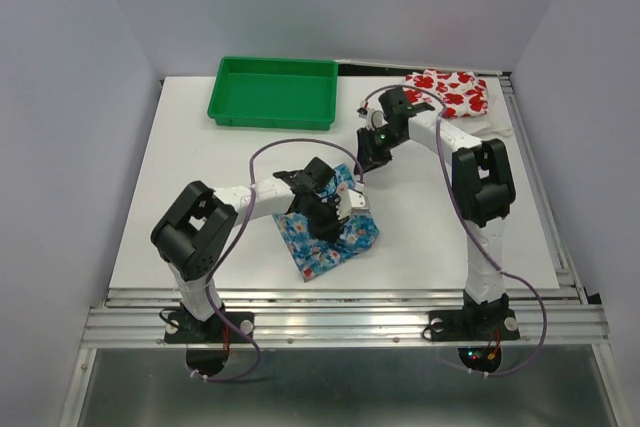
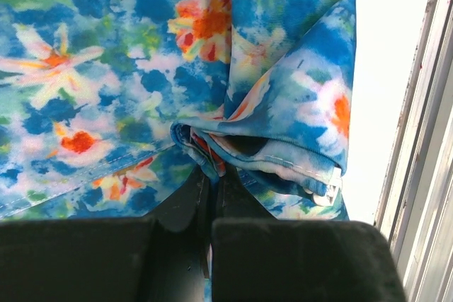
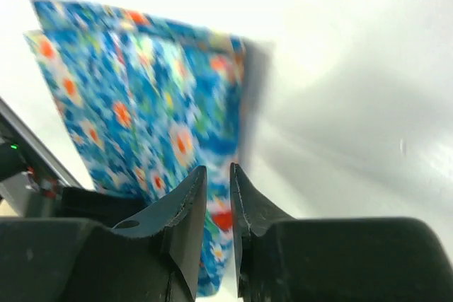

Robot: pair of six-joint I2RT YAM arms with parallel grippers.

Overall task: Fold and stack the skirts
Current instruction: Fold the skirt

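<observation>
Left gripper (image 2: 211,178) is pinched shut on a bunched fold of the blue skirt (image 2: 106,90), which lies mid-table (image 1: 190,167), likely for folding over, while the right gripper (image 3: 217,175) is kept narrowly parted and empty nearby.

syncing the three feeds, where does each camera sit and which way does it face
Top external: above and behind the bases, looking down on the table, both arms, blue skirt, white-and-red skirt, green tray.
Left wrist: on the left arm, looking along the left gripper, shut on the blue skirt.
Right wrist: on the right arm, looking past the right gripper at the blue skirt.
Shared: all three show the blue skirt.
</observation>
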